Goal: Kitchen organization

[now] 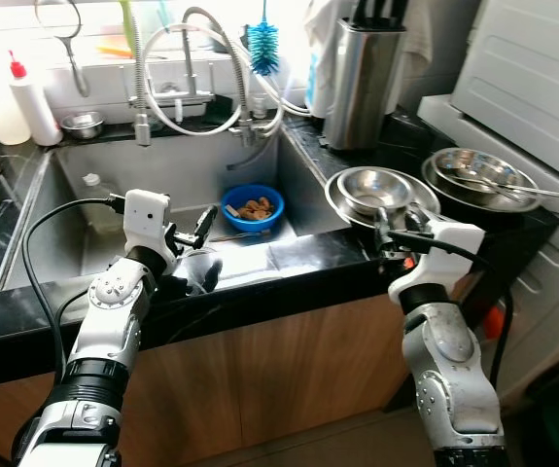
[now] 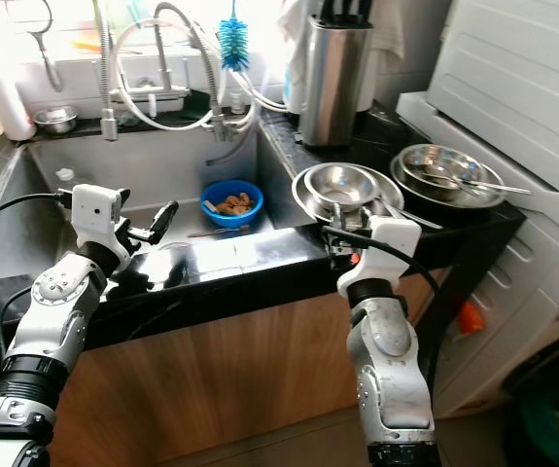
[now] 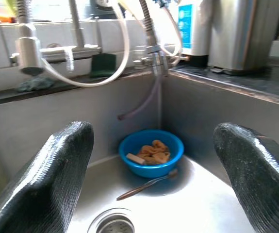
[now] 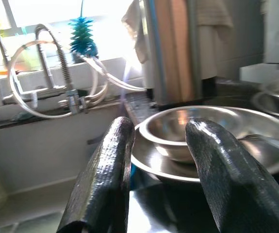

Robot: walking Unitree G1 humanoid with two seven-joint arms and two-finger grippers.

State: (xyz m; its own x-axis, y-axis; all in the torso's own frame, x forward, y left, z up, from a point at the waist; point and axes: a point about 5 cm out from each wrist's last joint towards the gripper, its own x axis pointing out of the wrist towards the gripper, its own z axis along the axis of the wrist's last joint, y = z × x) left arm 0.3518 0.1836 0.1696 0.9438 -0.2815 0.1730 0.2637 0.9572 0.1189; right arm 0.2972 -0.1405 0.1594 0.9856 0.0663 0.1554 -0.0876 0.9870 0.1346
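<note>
A blue bowl [image 1: 253,208] of brown food scraps sits at the sink's back right corner, with a spoon [image 3: 146,184] lying in front of it. My left gripper [image 1: 199,251] hangs over the sink's front edge, open wide and empty, facing the bowl. On the black counter right of the sink, a steel bowl sits in a steel plate [image 1: 376,190]. My right gripper [image 1: 393,233] hovers at the counter's front edge just before them, open by a narrow gap with nothing between its fingers [image 4: 115,160].
More steel bowls holding utensils [image 1: 478,177] sit further right, beside a white appliance [image 1: 532,68]. A steel knife holder [image 1: 362,78] stands behind them. The faucet and hoses [image 1: 196,58] and a blue brush [image 1: 263,44] hang over the sink. A clear jar [image 1: 92,190] is in the sink's left.
</note>
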